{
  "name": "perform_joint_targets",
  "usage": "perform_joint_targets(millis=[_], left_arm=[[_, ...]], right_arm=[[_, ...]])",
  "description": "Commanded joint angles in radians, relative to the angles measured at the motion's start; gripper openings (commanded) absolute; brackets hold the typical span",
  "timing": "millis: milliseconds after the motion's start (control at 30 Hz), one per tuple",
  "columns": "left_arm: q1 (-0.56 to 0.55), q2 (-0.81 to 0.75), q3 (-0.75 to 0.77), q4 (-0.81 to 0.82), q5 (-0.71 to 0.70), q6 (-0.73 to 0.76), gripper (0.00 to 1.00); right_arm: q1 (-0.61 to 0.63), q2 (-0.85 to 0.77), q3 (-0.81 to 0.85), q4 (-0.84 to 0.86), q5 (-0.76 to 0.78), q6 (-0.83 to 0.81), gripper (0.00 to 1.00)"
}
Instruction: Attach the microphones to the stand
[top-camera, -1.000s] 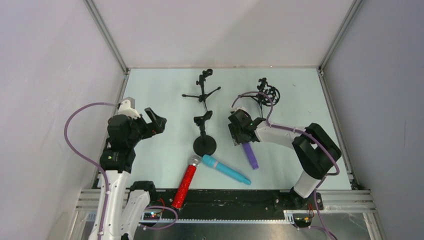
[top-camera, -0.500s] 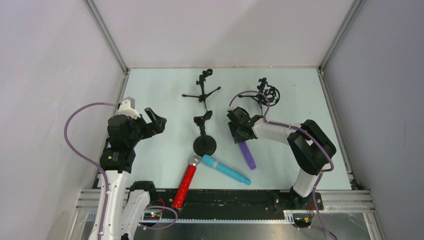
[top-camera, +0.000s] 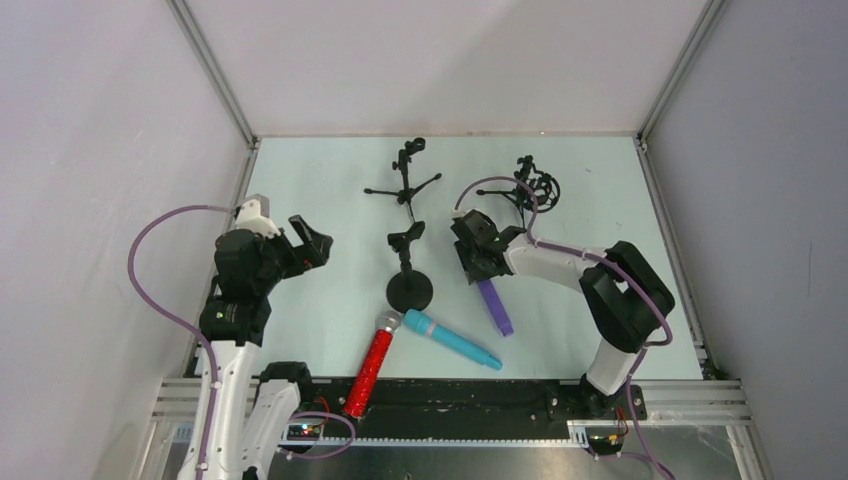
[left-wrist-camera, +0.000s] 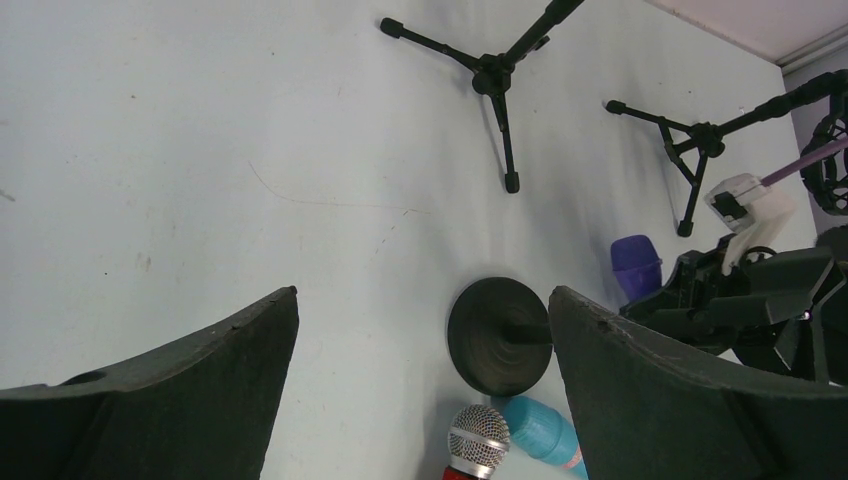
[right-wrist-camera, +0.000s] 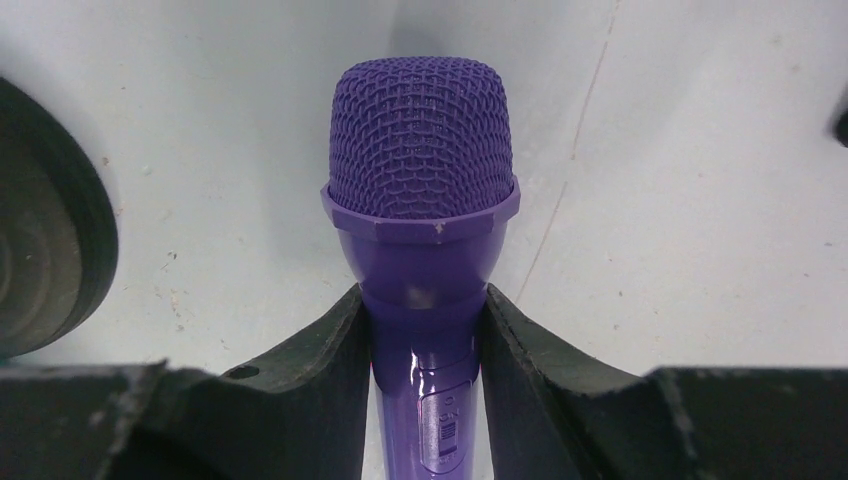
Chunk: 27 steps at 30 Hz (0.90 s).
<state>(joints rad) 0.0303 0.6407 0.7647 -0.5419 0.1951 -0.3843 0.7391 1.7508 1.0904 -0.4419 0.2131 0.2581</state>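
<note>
Purple microphone (right-wrist-camera: 420, 170) lay on the desk (top-camera: 320, 180) beside the round-base stand (top-camera: 409, 290) | right pincer (right-wrist-camera: 423, 300) pinched its neck | left pincer (left-wrist-camera: 422, 295) spread, idle | step: pickup; next likely lift, align handle with clip (top-camera: 405, 238).

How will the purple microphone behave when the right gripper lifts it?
Probably stiff: the purple microphone looks like one hard moulded body. Its glossy handle may slip in the right gripper, closed just below the head. Held that near one end, the long tail could sag.
</note>
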Motion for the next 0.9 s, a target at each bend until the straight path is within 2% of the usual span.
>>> perform_joint_targets(millis=[0,233,433,867], left_arm=[[0.014,-0.007,0.001,0.015,0.016,-0.01,0.98],[0.013,-0.008,0.0,0.016,0.018,-0.01,0.98],[0.013,-0.009,0.0,0.015,0.02,-0.01,0.98],[0.013,-0.013,0.001,0.016,0.033,-0.009,0.98]], right_arm=[[0.019,-0.128,0.047,-0.001,0.088,-0.026,0.0],[0.025,-0.301,0.048,0.039,0.139,-0.039,0.0],[0.036,-0.476,0.035,0.118,0.118,-0.082,0.0],[0.03,-0.93,-0.186,0.481,0.066,-0.109,0.0]])
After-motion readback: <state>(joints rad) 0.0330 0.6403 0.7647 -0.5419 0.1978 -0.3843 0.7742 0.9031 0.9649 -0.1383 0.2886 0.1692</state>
